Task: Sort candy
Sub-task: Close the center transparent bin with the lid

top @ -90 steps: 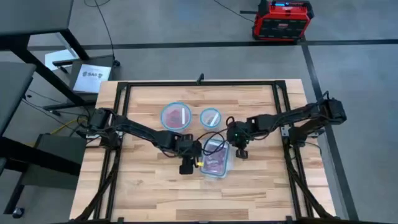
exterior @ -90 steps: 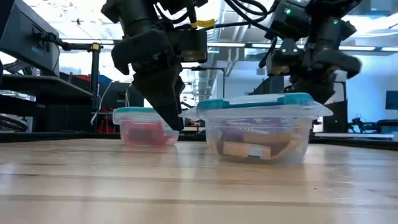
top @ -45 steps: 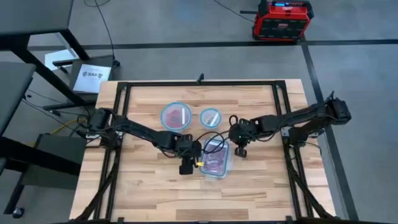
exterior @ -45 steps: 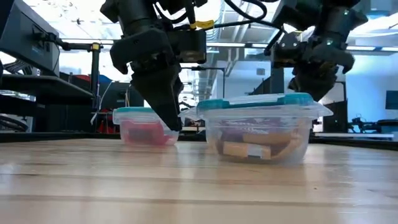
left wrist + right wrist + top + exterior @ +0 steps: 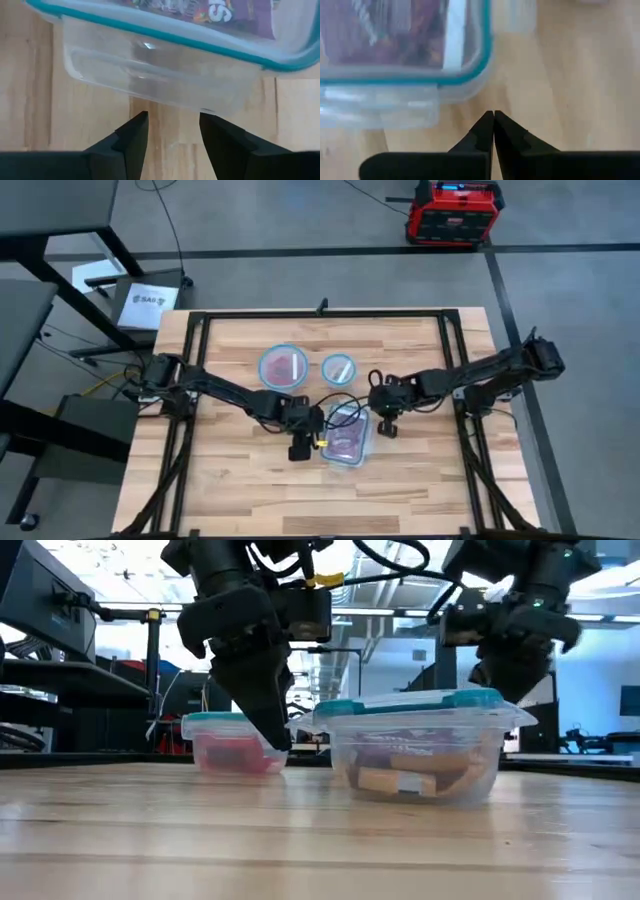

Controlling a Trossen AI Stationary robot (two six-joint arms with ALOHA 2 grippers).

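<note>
From high up: a wooden table with a black frame. Near the middle, a box with a blue rim, full of candy in purple and red wraps. Farther back, a big round tub with red candy and a white stick, and beside it a small round tub with one white stick. Left gripper down at the left side of the box. Right gripper just past the right side of the box, pointing down.

From table level: the box close in front, candy piled inside, purple and tan. Behind it on the left, the big round tub with red candy. Left gripper down beside the box, tips close to the wood. Right gripper hanging above the box's far right end.

From the left wrist: fingers spread apart, nothing between them, just before the clear wall of the box. Purple candy showing over the rim.

From the right wrist: fingers pressed together, holding nothing, over bare wood beside the corner of the box. Candy inside, red and purple.
</note>
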